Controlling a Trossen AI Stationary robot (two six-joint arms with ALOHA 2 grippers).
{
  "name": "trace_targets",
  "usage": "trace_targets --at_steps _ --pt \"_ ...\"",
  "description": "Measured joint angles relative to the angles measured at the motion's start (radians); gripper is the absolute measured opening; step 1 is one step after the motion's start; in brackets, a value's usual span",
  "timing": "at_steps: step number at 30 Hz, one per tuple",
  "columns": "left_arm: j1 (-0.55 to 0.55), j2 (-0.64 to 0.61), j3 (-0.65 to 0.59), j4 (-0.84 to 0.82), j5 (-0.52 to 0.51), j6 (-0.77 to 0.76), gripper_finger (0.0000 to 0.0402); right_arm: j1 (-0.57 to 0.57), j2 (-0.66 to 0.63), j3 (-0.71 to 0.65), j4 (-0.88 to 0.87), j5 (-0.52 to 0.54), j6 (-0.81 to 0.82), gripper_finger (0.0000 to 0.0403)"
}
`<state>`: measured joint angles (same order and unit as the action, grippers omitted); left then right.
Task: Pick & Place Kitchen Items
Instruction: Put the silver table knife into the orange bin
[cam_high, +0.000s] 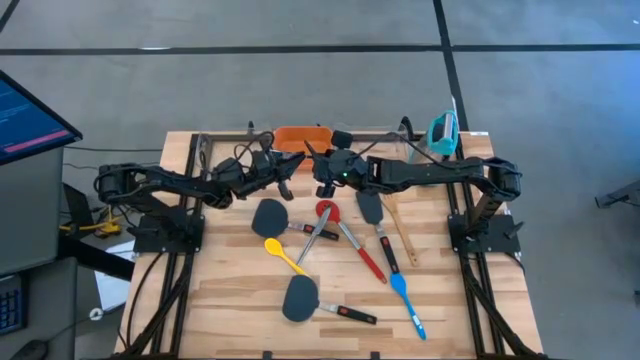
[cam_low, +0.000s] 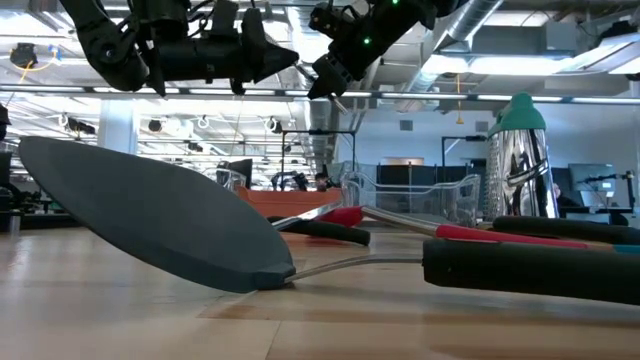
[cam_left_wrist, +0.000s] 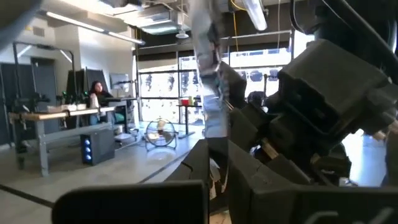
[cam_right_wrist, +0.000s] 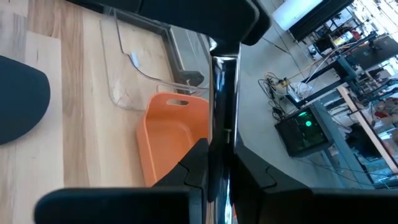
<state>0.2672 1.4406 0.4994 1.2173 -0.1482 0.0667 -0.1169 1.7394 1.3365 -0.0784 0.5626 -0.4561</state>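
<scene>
My left gripper (cam_high: 287, 172) and my right gripper (cam_high: 322, 178) meet tip to tip high above the table, just in front of the orange bin (cam_high: 300, 136). A thin shiny metal utensil (cam_right_wrist: 221, 118) runs between them, and both are shut on it. What kind of utensil it is I cannot tell. On the table lie black spatulas (cam_high: 270, 215) (cam_high: 300, 297) (cam_high: 370, 207), a yellow spoon (cam_high: 283, 255), a red-headed utensil (cam_high: 320, 225), a blue spoon (cam_high: 405, 295) and a wooden fork (cam_high: 400, 232). All of them lie flat. My left gripper is shut on a pale metal strip (cam_left_wrist: 210, 106) that rises from between its fingers. The fingers lie level and come from the table's left. The strip is clear of the table. Which end it holds is hidden. My right gripper pinches the thin metal shaft (cam_right_wrist: 219, 163) between its two fingers, with the shaft running on past the fingertips. The fingers slant down from the table's right. The utensil is clear of the table.
The orange bin (cam_right_wrist: 174, 134) and a clear plastic bin (cam_right_wrist: 134, 68) stand at the far edge, below and beyond the grippers. A metal grater with a teal top (cam_high: 443, 131) stands far right. The low view shows one spatula (cam_low: 160, 220) close up.
</scene>
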Motion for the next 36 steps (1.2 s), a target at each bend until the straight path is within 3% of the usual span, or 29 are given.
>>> trace_targets --at_steps 12,21,25,29,36 --pt "0.107 0.0 0.002 -0.005 0.054 0.054 0.0001 -0.049 0.001 0.0 0.039 -0.004 -0.048 0.004" --pt "0.159 0.0 -0.003 -0.009 0.028 0.06 0.0001 -0.053 -0.016 0.002 0.035 0.11 -0.081 0.0251" --pt "0.207 0.0 -0.003 -0.005 0.023 0.06 0.0001 -0.054 -0.022 0.001 0.026 0.19 -0.141 0.031" --pt "0.264 0.0 -0.003 -0.006 0.025 0.057 0.0001 -0.055 -0.047 0.001 -0.008 0.253 -0.154 0.032" --pt "0.333 0.0 -0.002 -0.037 0.032 0.057 0.0 -0.041 -0.155 0.001 -0.184 0.251 -0.098 0.029"
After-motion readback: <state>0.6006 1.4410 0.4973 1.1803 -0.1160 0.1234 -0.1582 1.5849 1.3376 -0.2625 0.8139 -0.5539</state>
